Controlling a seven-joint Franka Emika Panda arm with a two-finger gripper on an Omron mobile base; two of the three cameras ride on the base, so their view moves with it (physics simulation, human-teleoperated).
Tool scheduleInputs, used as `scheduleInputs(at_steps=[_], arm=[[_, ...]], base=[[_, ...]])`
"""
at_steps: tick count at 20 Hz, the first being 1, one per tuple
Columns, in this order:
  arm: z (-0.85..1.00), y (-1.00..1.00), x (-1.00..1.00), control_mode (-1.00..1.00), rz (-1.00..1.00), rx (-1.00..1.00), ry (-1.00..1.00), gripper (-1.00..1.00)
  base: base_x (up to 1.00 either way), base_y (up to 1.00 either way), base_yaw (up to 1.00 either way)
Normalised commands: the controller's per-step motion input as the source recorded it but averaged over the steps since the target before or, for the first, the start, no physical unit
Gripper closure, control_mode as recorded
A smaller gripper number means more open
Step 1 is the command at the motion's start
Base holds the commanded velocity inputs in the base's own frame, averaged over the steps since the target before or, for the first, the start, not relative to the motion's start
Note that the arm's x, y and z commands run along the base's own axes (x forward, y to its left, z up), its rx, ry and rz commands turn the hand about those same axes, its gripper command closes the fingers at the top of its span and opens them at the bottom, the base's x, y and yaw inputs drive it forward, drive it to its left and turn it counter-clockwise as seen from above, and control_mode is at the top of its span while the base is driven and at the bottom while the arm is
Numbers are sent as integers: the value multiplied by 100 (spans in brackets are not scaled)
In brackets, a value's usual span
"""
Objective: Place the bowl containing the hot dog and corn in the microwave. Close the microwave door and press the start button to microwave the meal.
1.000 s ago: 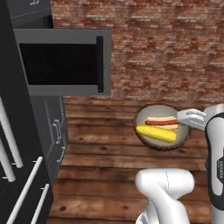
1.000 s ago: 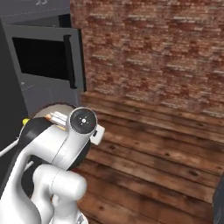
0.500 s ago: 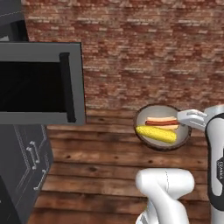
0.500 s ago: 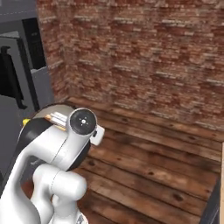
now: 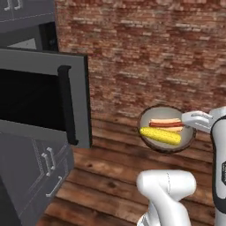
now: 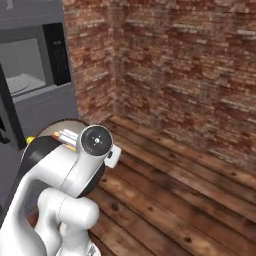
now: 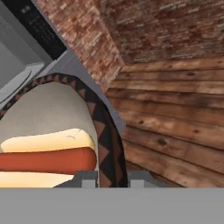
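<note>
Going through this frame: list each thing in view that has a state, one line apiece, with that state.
microwave door: swung open, handle facing out.
microwave: cavity open, turntable bare.
bowl: held off the floor by its rim, roughly level, outside the microwave.
hot dog: lying in the bowl.
corn: lying in the bowl beside the hot dog.
gripper: shut on the bowl's rim.

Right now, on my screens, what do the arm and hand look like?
The arm is glossy white with rounded, bulbous links and dark bands at the joints. One joint end carries a round dark cap with a grey ring and a small pale centre. The hand is light grey-white and boxy, with small grey fingertips. No cables show.
</note>
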Motion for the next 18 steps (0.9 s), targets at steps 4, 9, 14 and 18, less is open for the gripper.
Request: scheduleInputs(at_steps=[4,9,14,18], arm=[[0,0,0,100,0,0,0,100],[0,0,0,100,0,0,0,100],[0,0,0,100,0,0,0,100],[0,0,0,100,0,0,0,100]], base=[[67,-31,65],[67,-36,70],[75,-28,72],[81,-32,69]])
